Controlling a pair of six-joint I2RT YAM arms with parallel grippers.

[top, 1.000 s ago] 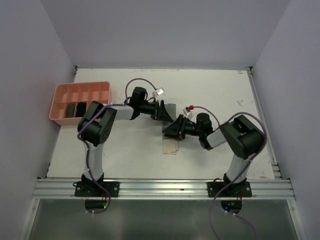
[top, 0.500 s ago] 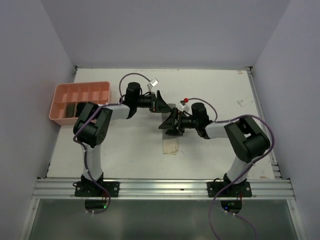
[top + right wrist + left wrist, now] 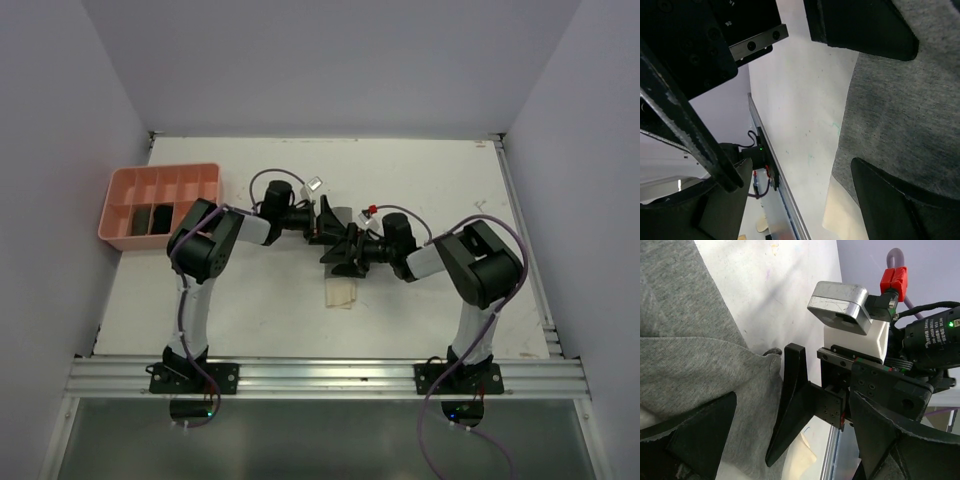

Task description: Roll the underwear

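A grey underwear lies flat in the middle of the table, mostly hidden under both grippers in the top view. A cream underwear lies just in front of it, its corner showing in the wrist views. My left gripper is open low over the grey cloth, one finger above the fabric. My right gripper faces it closely and is open too, one finger over the grey cloth's near edge. Neither holds anything.
A pink compartment tray stands at the left of the table, with black rolled pieces in its front compartments. The aluminium rail with the arm bases runs along the near edge.
Both grippers have opened. They have drawn closer together over the grey underwear, and the left gripper has shifted slightly toward the right one.
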